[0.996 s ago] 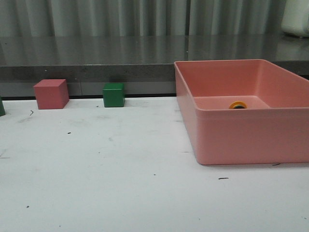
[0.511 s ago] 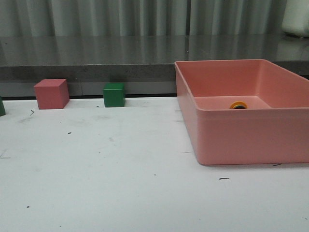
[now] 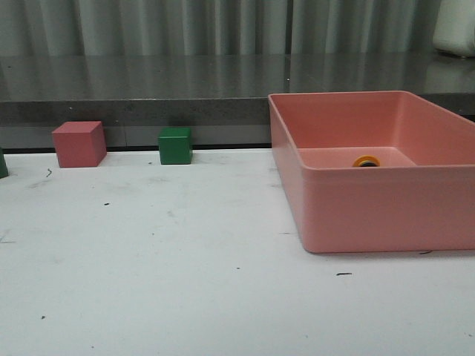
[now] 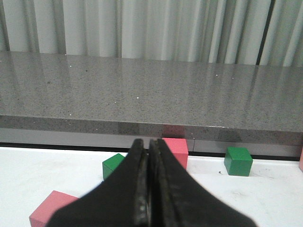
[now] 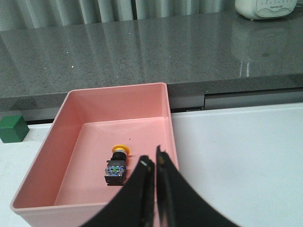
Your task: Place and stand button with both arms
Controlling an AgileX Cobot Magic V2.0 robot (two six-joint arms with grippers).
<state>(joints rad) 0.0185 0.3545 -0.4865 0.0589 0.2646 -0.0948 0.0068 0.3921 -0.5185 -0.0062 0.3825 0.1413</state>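
The button lies on its side in the pink bin, and both grippers are closed and empty.

The button (image 5: 117, 164) rests on the floor of the pink bin (image 5: 42, 156); its yellow cap points to the bin's far wall, and its black body and clear base point to the near wall. In the front view only the yellow cap (image 3: 366, 161) shows above the bin's near wall (image 3: 386, 211). The right gripper (image 5: 152, 163) hangs short of the bin's near wall with its fingers pressed together. The left gripper (image 4: 148, 144) also has its fingers together, over the white table (image 3: 185, 259), near a pink cube (image 3: 78, 144) and a green cube (image 3: 175, 145).
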